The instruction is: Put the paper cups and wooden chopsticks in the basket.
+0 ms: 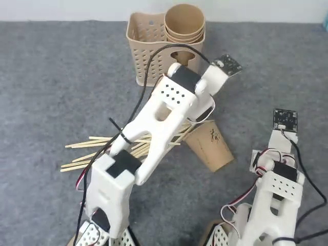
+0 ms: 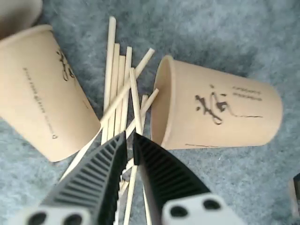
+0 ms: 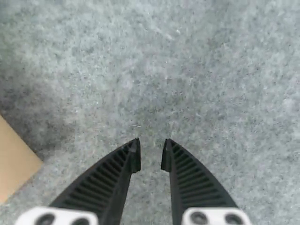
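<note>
Got left claw (image 2: pixel 130 137) pinched nearly shut right over the chopsticks (image 2: pixel 115 70), tipped paper cups (image 2: pixel 220 110) either side; also got right claw (image 3: pixel 150 154) only slightly parted above grey worktop (image 3: pixel 187 56).

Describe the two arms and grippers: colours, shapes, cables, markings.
Both the left arm and right arm are white shells with black motor blocks; the left has a grid of small holes and a black cable, the right red-and-white wires. The left gripper and right gripper have black, ribbed, tapering fingers.
</note>
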`<action>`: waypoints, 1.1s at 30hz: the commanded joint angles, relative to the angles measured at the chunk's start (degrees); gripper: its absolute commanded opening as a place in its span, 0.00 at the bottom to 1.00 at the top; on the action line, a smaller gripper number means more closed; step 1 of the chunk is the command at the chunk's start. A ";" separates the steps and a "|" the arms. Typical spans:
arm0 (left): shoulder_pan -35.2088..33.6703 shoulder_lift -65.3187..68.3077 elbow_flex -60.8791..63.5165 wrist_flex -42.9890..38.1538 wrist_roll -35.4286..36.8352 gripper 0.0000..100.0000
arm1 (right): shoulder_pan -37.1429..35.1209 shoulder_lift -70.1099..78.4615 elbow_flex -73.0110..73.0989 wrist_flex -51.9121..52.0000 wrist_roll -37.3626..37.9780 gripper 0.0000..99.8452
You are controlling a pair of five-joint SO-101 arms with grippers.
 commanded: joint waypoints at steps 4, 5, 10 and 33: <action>-0.26 -4.84 -0.48 1.85 0.70 0.02 | 0.57 -1.71 -0.44 -1.98 0.26 0.10; -0.35 -4.31 0.31 1.85 0.70 0.02 | 0.57 -1.71 -0.44 -1.98 0.26 0.10; -0.35 -2.99 6.90 1.76 0.70 0.18 | 0.40 -1.71 -0.26 -1.98 0.26 0.10; 0.18 12.40 -1.80 -0.88 0.35 0.40 | 0.31 -1.71 -0.18 -2.07 0.35 0.10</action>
